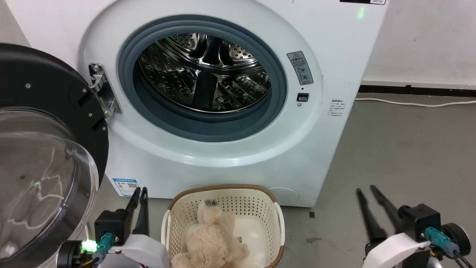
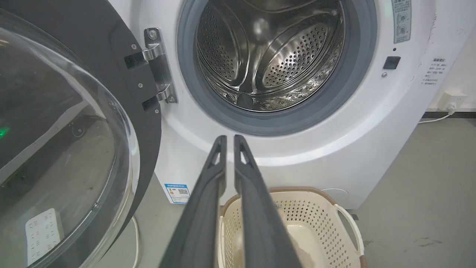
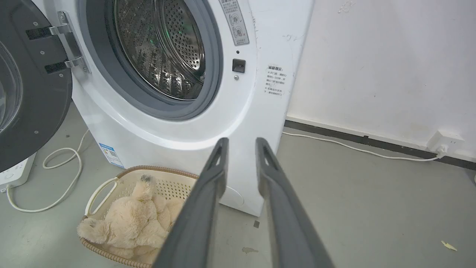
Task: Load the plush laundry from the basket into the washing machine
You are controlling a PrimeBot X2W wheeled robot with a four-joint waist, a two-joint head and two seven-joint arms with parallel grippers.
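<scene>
The white washing machine [image 1: 223, 156] stands with its steel drum [image 1: 204, 70] exposed and nothing in it. Its black-rimmed glass door [image 1: 41, 149] is swung wide to the left. On the floor right in front sits the cream basket [image 1: 223, 189], and the fluffy beige plush laundry [image 1: 212, 238] lies inside it, also seen from the right wrist [image 3: 130, 219]. My left gripper [image 1: 140, 190] hangs just left of the basket, fingers together and empty [image 2: 229, 138]. My right gripper [image 1: 365, 189] is well to the basket's right, fingers slightly apart and empty [image 3: 241, 140].
The open door [image 2: 55, 149] takes up the space to the left of the left arm. A white power strip [image 3: 15, 171] and looped cable [image 3: 63, 178] lie on the floor under the door. Another cable [image 1: 409, 102] runs along the wall to a socket [image 3: 444, 143]. Grey floor [image 1: 401, 156] spreads right.
</scene>
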